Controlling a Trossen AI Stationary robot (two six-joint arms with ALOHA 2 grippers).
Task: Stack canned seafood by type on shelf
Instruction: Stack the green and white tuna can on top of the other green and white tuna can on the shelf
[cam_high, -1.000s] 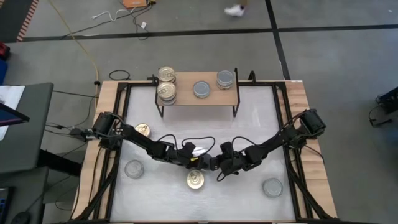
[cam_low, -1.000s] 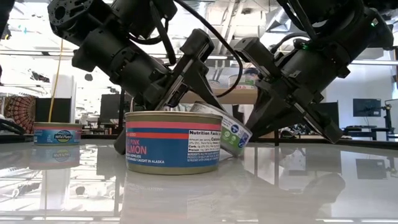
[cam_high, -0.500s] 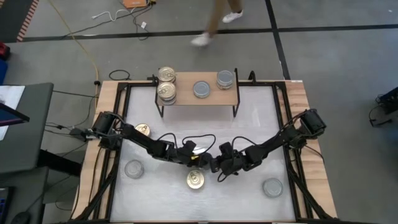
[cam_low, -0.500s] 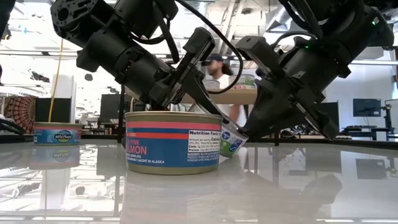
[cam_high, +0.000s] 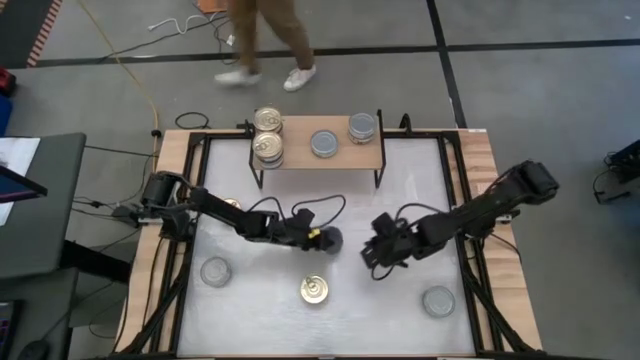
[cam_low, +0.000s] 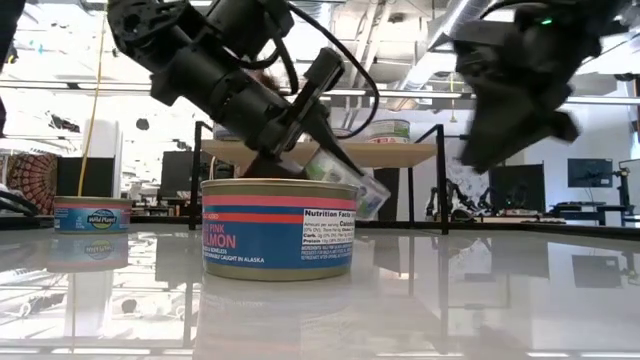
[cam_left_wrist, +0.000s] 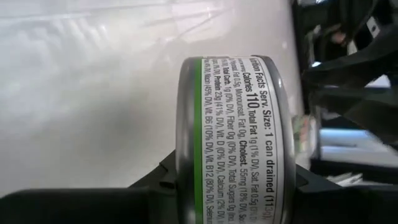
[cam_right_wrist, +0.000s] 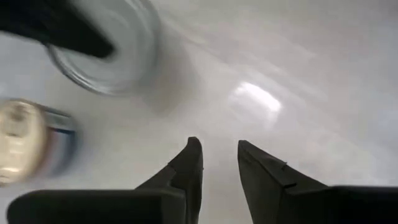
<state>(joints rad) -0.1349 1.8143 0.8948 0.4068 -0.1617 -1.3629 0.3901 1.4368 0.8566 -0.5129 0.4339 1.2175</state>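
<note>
- While the left gripper (cam_high: 322, 239) now clamps the green-label can (cam_left_wrist: 233, 140) on its own, lifted off the middle of the white tabletop (cam_high: 420, 180), the handover looks complete.
- Having let go, the right gripper (cam_high: 380, 252) has pulled back toward the right edge, fingers (cam_right_wrist: 186, 165) slightly apart and empty.
- Next comes the shelf (cam_high: 340, 157) at the far edge, which carries four tins; four more sit loose.

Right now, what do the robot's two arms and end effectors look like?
Both arms are dark, nearly black, built of chunky jointed segments with thin black cables looping along them. The left end effector and right end effector each end in two dark, tapered, wedge-shaped fingers. No markings are legible.
</note>
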